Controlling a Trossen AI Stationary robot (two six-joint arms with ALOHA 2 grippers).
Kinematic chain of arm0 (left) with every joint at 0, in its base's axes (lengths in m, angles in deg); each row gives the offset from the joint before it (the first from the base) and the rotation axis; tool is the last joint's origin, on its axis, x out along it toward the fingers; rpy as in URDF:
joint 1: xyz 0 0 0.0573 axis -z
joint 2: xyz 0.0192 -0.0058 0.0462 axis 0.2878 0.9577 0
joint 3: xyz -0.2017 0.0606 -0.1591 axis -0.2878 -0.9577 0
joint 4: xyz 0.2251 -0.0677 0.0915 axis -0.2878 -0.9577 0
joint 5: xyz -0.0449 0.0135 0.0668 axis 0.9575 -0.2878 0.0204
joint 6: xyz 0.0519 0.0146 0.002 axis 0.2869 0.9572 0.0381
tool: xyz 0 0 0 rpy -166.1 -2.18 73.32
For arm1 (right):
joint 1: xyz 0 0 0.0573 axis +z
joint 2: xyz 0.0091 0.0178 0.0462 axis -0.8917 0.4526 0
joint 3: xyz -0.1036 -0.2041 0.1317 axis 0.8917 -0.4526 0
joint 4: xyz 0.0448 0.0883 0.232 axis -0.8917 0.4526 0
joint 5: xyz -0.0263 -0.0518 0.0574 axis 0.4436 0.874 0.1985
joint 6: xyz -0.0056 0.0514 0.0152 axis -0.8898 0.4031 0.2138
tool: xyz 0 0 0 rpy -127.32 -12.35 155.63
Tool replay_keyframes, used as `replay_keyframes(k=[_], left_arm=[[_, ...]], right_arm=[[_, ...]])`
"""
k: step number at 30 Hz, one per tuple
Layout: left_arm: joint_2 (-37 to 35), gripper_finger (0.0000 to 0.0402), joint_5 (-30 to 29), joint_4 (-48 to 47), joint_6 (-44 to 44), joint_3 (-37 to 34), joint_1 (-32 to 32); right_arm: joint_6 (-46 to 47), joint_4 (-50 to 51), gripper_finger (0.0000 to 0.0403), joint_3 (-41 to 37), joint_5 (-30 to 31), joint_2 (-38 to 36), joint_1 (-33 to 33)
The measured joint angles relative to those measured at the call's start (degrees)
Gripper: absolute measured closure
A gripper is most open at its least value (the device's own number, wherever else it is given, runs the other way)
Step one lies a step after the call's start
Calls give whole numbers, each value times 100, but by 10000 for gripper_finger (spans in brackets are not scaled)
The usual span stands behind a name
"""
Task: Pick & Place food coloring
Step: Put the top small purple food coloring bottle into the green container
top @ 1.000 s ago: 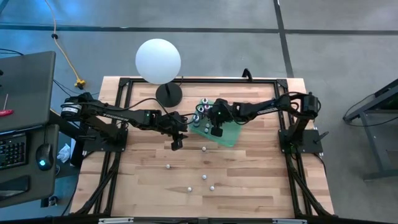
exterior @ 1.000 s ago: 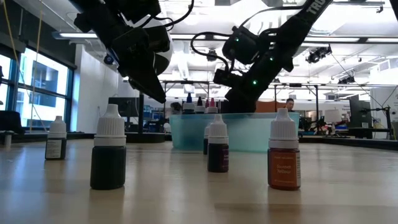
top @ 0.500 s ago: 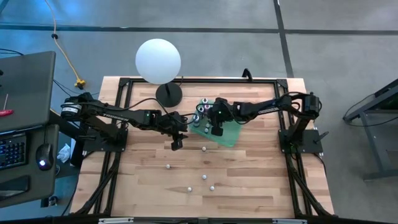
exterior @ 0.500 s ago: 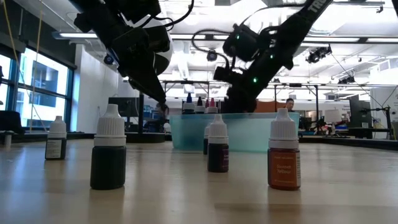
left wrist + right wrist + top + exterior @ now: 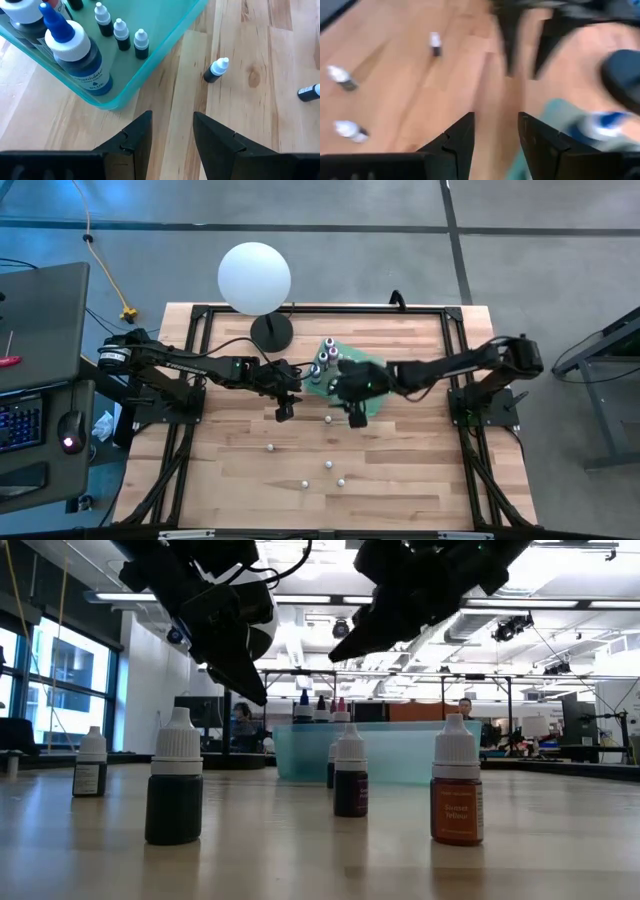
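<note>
From above, the right gripper (image 5: 357, 418) hangs just off the near edge of the green tray (image 5: 372, 402), with a loose bottle (image 5: 328, 419) on the wood just beside it. The left gripper (image 5: 284, 413) waits close by, on the tray's other side. More small bottles (image 5: 327, 465) stand farther out on the table (image 5: 400, 470).

At table height, five bottles stand upright in front of the tray (image 5: 400, 752), including a dark one (image 5: 350, 772) and an orange one (image 5: 457, 781); both arms hang above them.

In the left wrist view, the left fingers (image 5: 136, 137) stand apart with nothing between them, a small bottle (image 5: 216, 70) ahead of them.

In the right wrist view, the right fingers (image 5: 457, 140) also stand partly open and empty.

The next step is probably fetching the nearest bottle: come straight down over it, straddle the body below the cap, and close gently so it does not tip.
</note>
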Motion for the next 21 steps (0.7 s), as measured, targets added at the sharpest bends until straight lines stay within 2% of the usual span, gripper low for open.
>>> replay_keyframes(k=[8,13,21], left_arm=[[0,261,0,108,0,-2,0],[0,261,-1,114,0,-2,0],[0,261,4,172,0,-2,0]], right_arm=[[281,-313,263,-9,123,845,553],[836,-368,263,-9,141,1179,567],[835,-421,263,-8,391,1500,530]])
